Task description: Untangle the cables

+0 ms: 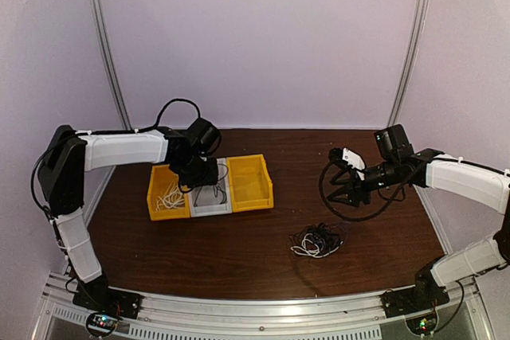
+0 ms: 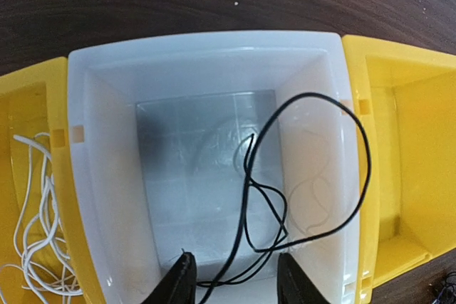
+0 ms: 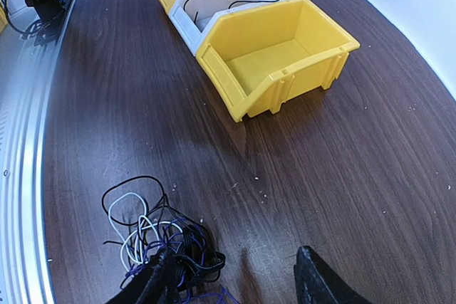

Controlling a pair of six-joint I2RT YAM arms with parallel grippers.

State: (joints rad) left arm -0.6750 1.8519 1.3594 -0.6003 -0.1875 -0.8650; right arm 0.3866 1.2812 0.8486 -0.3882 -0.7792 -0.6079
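Note:
A thin black cable (image 2: 245, 214) lies looped inside the white middle bin (image 2: 107, 197), one loop draped over its right wall. My left gripper (image 2: 237, 286) hangs open over this bin, and the cable runs loose between its fingers. In the top view the left gripper (image 1: 209, 176) is over the white bin (image 1: 209, 206). A tangle of white, black and dark blue cables (image 1: 317, 240) lies on the table. My right gripper (image 1: 341, 190) is open and empty above the table, up and right of the tangle. In the right wrist view its left finger (image 3: 160, 282) stands at the tangle (image 3: 153, 236).
Three bins stand in a row: a left yellow bin (image 1: 159, 211) holding a white cable (image 1: 167, 197), the white bin, and an empty right yellow bin (image 1: 249, 181). The white cable also shows in the left wrist view (image 2: 32, 236). A metal rail (image 1: 255, 316) runs along the table's near edge.

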